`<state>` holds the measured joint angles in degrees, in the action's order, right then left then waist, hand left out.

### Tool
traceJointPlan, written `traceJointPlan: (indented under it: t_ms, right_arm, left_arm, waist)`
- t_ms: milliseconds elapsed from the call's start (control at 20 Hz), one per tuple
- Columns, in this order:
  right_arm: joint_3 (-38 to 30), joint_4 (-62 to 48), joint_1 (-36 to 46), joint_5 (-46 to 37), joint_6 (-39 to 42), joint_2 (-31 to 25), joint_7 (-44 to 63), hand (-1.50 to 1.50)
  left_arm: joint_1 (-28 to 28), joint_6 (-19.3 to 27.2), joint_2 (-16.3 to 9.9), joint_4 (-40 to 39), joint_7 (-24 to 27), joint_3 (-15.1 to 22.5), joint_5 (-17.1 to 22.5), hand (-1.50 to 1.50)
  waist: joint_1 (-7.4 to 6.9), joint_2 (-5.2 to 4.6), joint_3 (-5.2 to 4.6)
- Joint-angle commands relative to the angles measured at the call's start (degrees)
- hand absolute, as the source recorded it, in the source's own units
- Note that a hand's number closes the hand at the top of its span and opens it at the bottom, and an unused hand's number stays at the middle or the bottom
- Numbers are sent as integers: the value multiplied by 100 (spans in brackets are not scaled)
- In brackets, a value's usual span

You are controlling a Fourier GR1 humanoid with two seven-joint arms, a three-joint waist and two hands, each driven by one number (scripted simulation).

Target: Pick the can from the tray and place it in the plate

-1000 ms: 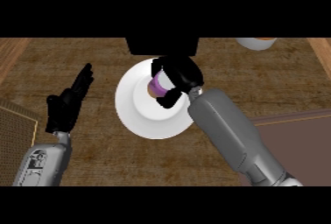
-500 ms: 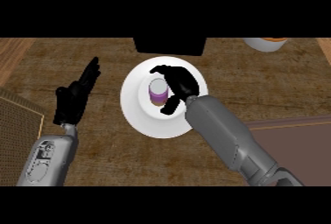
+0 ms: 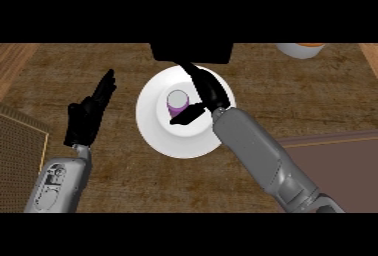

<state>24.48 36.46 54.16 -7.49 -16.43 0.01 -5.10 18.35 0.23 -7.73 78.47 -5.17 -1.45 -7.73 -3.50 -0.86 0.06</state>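
Far left edge: a tan mesh-textured panel (image 3: 18, 150) cuts into the frame's lower left, fine grid pattern, flat; can't tell what it belongs to.

Left hand (image 3: 87, 117) sits left of centre, black, fingers straight and pointing toward the upper right, released, holding nothing; it rests above the counter, well apart from the plate; grey forearm (image 3: 59, 182) below it, smooth with a lighter panel near the wrist.

Counter (image 3: 111, 65): brown wood grain, matte, runs across the whole frame.

Centre: white plate (image 3: 173, 142), round, smooth, glossy, looks taller than wide from here; the can (image 3: 177, 101) stands upright inside it, upper middle of the plate; purple side, grey-white circular top, cylindrical.

Right hand (image 3: 209, 95) is just right of the can, over the plate's upper right; black fingers extend straight toward the top of the frame, thumb angles down-left beneath the can; fingers not curled round it, so released; can't tell whether the thumb touches the can.

Black block (image 3: 192, 51) at top centre, rectangular, just above the plate's upper rim.

Right forearm (image 3: 258, 155) runs from the plate to the lower right, grey, cylindrical, smooth.

Right side: darker brown-purple flat slab (image 3: 332, 155) with a pale edge line, lower right.

Upper right: a white bowl (image 3: 299, 50) with orange contents, cut by the frame's top.
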Motion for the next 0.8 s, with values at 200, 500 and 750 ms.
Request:
traceJointPlan:
  t_ms: [200,500,750]
  right_arm:
    - [-1233,-295,-89,804,-49,-422,-760,-150]
    - [-1760,32,-456,1143,781,-1272,-970,-150]
    - [-2088,-700,-353,1145,1581,-1784,-1523,-150]
  left_arm:
    - [-197,123,28,231,-144,30,-102,0]
    - [-415,184,74,343,-108,16,-127,0]
    - [-105,-89,-239,269,-192,-315,123,0]
  waist:
    - [255,51,-1]
    - [330,84,-4]
    - [280,60,-3]
